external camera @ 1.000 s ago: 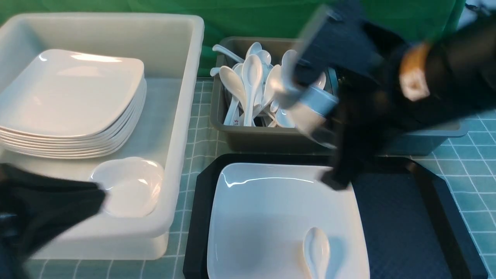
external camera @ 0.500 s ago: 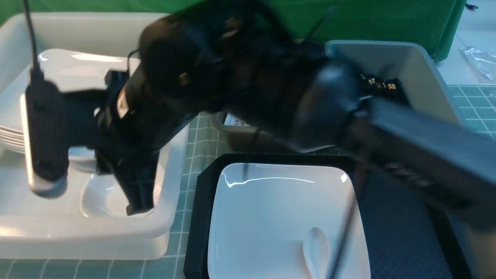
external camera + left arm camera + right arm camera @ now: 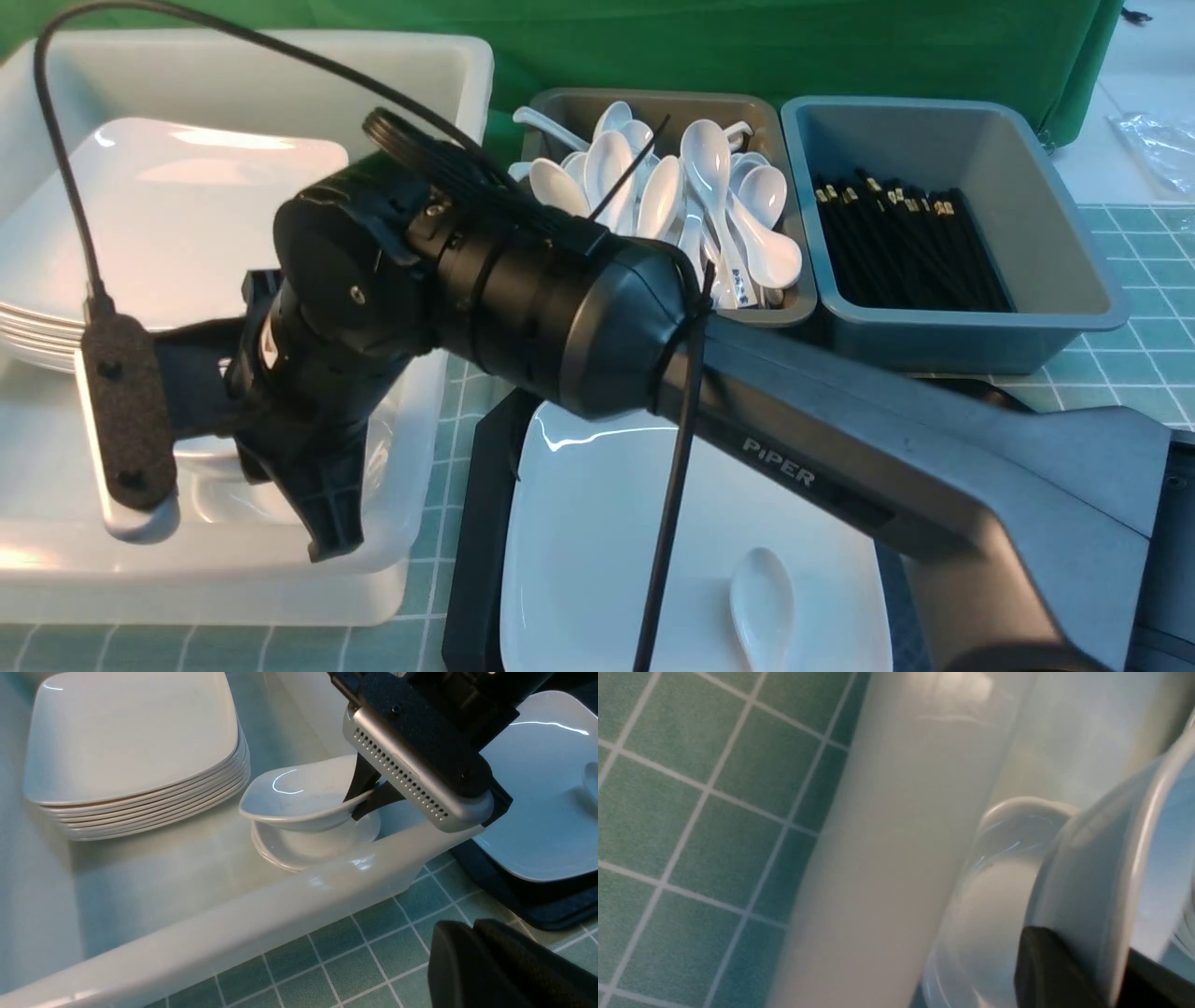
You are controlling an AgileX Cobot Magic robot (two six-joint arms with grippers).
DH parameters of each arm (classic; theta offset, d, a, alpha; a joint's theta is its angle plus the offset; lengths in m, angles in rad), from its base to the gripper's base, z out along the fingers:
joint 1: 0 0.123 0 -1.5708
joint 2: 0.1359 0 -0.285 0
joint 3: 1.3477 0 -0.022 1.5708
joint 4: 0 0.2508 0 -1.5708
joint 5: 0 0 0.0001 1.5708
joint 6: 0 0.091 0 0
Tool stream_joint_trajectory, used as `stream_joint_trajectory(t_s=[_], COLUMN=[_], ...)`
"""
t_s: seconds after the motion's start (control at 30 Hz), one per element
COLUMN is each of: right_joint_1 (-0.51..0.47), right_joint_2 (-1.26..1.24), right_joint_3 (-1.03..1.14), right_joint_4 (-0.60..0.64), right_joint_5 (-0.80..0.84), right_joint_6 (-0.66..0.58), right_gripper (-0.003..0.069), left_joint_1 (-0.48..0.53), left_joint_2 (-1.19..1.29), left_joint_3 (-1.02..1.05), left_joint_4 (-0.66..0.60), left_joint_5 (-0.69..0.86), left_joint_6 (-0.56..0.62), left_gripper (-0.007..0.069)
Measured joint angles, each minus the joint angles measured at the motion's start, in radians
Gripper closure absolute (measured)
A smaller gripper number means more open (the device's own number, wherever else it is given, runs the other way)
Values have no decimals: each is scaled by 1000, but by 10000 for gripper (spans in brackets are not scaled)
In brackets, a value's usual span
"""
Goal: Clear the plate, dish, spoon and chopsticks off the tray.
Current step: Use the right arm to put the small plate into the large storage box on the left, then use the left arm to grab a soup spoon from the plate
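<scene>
My right gripper is shut on the rim of the small white dish, one finger inside and one outside. It holds the dish tilted just above a like dish in the white tub. The right wrist view shows that rim between the jaws of the right gripper. The plate lies on the black tray with the spoon on it. The chopsticks are in the blue-grey tub. My left gripper is shut and empty above the tiled cloth, in front of the tub.
A stack of large white plates fills the tub's far left. Behind the tray stand a grey tub of white spoons and a blue-grey tub of black sticks. My right arm crosses over the tray.
The right arm has swung left from above the back tubs to the white tub, bringing the dish down over the one lying there. The left arm has left the front view.
</scene>
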Motion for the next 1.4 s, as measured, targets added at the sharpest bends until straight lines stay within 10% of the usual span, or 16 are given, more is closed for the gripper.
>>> stream_joint_trajectory(t_s=[0.37,0.6,0.8,0.93,1.4], right_joint_1=[0,0,-2,-59,-177], right_joint_2=[-10,-150,-313,-581,-1305], right_joint_3=[-3,-3,44,347,1230], right_joint_4=[-34,-123,-396,-463,-477], right_joint_5=[87,289,290,290,262], right_joint_6=[94,319,683,962,1391], right_gripper=[354,368,521,631,625], left_joint_1=[0,0,0,0,-39], left_joint_2=[0,0,79,282,1008], left_joint_3=[0,0,0,0,-34], left_joint_4=[-71,-103,-196,-294,-651], left_joint_5=[1,-17,-81,-115,-449], left_joint_6=[38,44,64,114,379], left_gripper=[612,612,612,612,612])
